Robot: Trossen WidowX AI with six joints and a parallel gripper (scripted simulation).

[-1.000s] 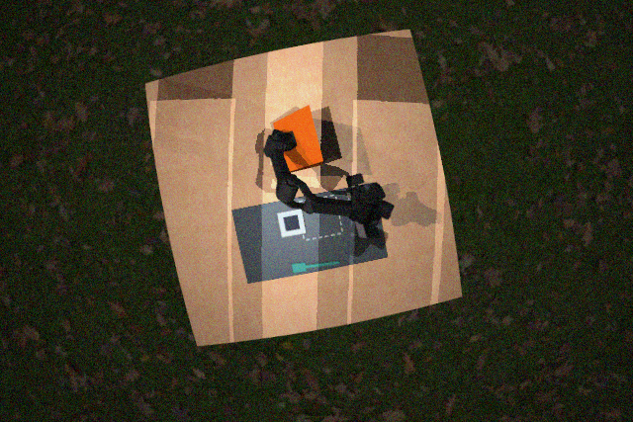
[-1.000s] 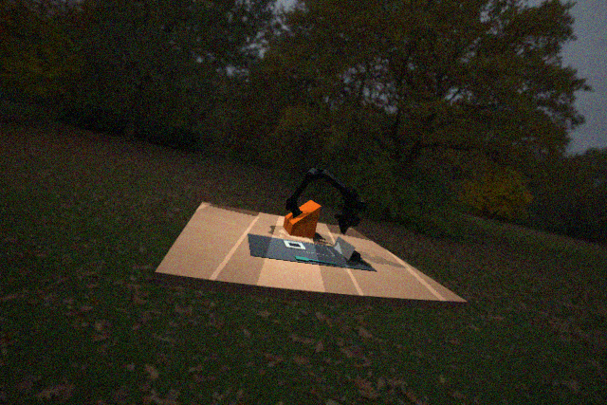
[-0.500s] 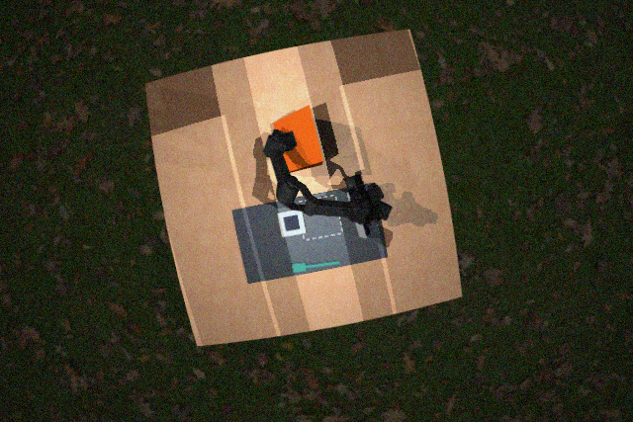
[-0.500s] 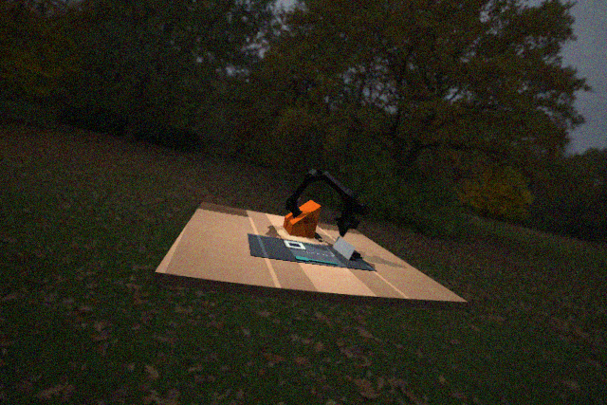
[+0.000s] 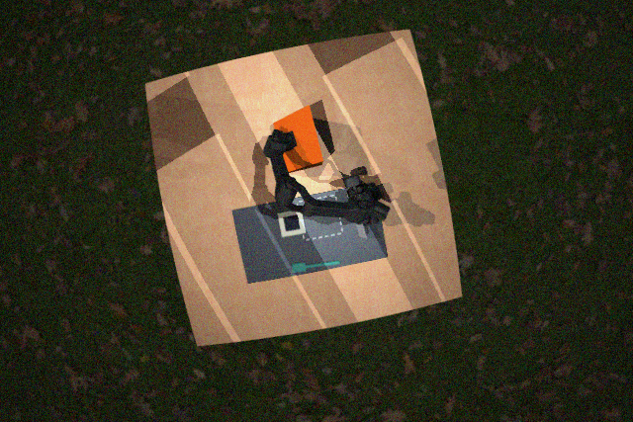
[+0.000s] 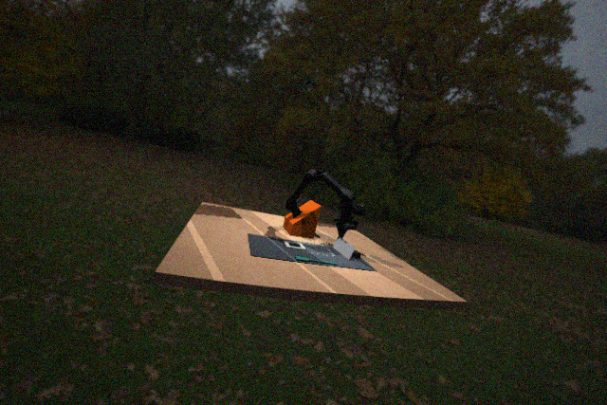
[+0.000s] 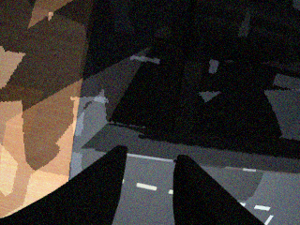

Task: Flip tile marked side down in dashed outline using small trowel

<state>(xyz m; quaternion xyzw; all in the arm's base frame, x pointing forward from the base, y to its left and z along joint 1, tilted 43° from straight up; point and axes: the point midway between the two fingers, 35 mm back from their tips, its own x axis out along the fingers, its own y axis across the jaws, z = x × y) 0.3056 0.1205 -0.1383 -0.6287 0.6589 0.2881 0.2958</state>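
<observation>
A square tile (image 5: pixel 283 230) (image 6: pixel 289 245), with a pale border and dark centre, lies flat on the mat (image 5: pixel 255 254) (image 6: pixel 265 249), left of the dashed outline (image 5: pixel 323 236) in the top view. The arm partly covers the outline. The teal trowel (image 5: pixel 299 267) (image 6: pixel 316 260) lies flat along the mat's front edge, its wide blade toward the left. My gripper (image 6: pixel 340 235) (image 7: pixel 150 160) points down above the mat's right part, away from the trowel and tile. Its fingers stand a little apart with nothing between them. In the top view the arm hides the fingertips.
A grey slanted block (image 6: pixel 343 248) stands on the mat's right part, close to the gripper in the exterior view. An orange block (image 5: pixel 306 133) (image 6: pixel 309 208) stands behind the mat, beside the arm's base. Strong light bands and shadows cross the table (image 5: pixel 204 233).
</observation>
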